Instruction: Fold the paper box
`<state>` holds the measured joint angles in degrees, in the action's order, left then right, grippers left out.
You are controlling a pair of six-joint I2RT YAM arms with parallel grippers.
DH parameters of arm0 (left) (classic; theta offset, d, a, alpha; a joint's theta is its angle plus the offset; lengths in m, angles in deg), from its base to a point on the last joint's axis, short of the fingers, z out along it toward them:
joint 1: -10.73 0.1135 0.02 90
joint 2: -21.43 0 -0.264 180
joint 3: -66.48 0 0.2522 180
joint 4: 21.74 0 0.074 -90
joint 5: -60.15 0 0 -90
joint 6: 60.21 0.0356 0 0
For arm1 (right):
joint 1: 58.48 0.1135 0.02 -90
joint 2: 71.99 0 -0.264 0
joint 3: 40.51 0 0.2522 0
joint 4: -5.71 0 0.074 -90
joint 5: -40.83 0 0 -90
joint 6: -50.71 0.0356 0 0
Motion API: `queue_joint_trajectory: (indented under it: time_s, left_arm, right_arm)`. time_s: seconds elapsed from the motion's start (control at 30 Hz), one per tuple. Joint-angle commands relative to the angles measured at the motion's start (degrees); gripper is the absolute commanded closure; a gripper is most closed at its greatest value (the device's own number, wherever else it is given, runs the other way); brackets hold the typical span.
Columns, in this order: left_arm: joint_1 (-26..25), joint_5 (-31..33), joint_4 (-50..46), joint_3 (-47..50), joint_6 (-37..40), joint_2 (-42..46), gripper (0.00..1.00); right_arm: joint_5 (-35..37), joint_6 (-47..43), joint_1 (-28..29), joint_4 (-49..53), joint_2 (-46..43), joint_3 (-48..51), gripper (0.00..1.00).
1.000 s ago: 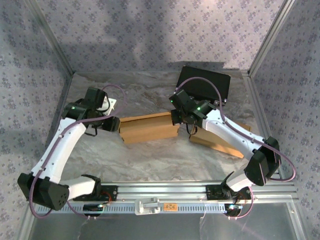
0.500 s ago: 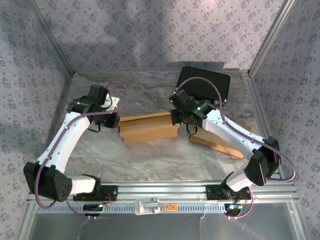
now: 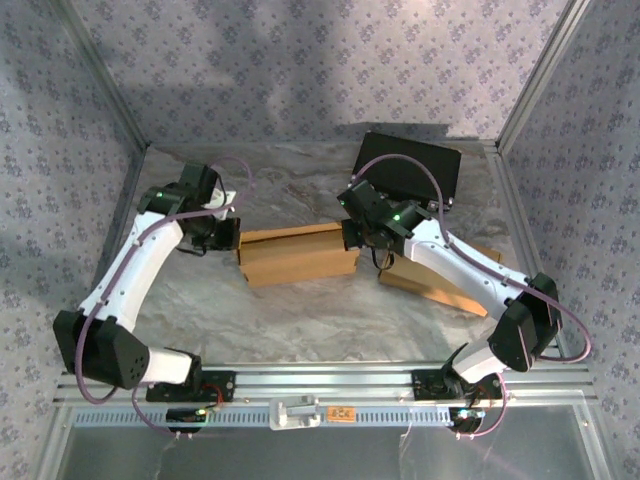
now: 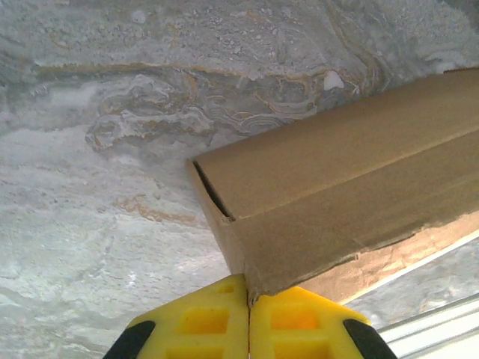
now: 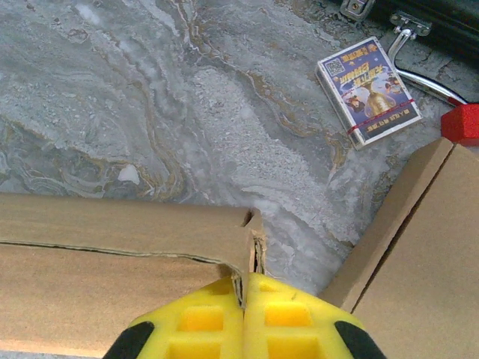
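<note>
**A:** Entry, nearest first. What is lying closest to the bases?

**B:** A flat cardboard piece (image 3: pixel 432 286) is lying just right of the paper box (image 3: pixel 297 254) and slightly nearer than it.

**A:** Left gripper?

**B:** The left gripper (image 4: pixel 248 301) is sitting at the box's left end. Its jaws are pressing together with almost no gap. The box's lower corner edge is running down into the seam between them, so it is pinching that thin cardboard edge.

**A:** And the right?

**B:** The right gripper (image 5: pixel 243 290) is doing the same at the box's right end. Its jaws are nearly closed, with the ragged end edge of the box wall going in between them.

**A:** The box itself?

**B:** It is lying lengthwise on the marbled table (image 3: pixel 300 320), spanning from one gripper to the other. A dark slit is showing at its left end.

**A:** Beyond it?

**B:** A card pack (image 5: pixel 368 90) is lying flat past the box's right end, well apart from it. A red object (image 5: pixel 462 123) is showing past that end too, further right. A black case (image 3: pixel 408 167) is sitting farthest back, behind the box's right end.
</note>
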<state>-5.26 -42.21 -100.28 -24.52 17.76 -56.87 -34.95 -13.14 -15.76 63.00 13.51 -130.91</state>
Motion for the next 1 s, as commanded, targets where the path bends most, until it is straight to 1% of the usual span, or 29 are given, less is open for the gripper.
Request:
queue_joint_trajectory:
  time_s: [0.0,0.2,0.43,0.6,0.7,0.83,0.97]
  left_arm:
    - [0.7,-5.9,-3.8,-3.5,-6.8,-1.7,0.93]
    - [2.3,-8.3,-8.2,-7.0,-8.5,-4.6,0.94]
    - [2.7,-9.9,-8.3,-5.6,-9.1,-4.2,0.94]
    - [2.9,-10.0,-8.8,-6.5,-9.1,-4.6,0.94]
    - [2.9,-10.0,-6.6,-3.6,-9.9,-3.1,0.95]
    - [2.9,-9.5,1.2,2.6,-11.9,1.9,0.96]
    - [2.8,-9.2,6.3,7.0,-11.4,5.5,0.96]
  right_arm:
    - [0.3,1.0,1.0,1.7,1.1,-0.8,1.0]
    - [0.5,1.5,1.3,1.6,1.2,-0.3,1.0]
    - [0.5,1.6,1.3,1.4,1.3,-0.1,1.0]
    - [0.7,1.6,1.3,1.6,1.3,0.0,1.0]
    - [0.6,1.7,1.3,1.5,1.2,0.1,1.0]
    - [0.5,1.6,1.4,0.5,0.8,0.9,1.0]
    - [0.6,1.3,1.5,-0.5,0.6,1.7,1.0]
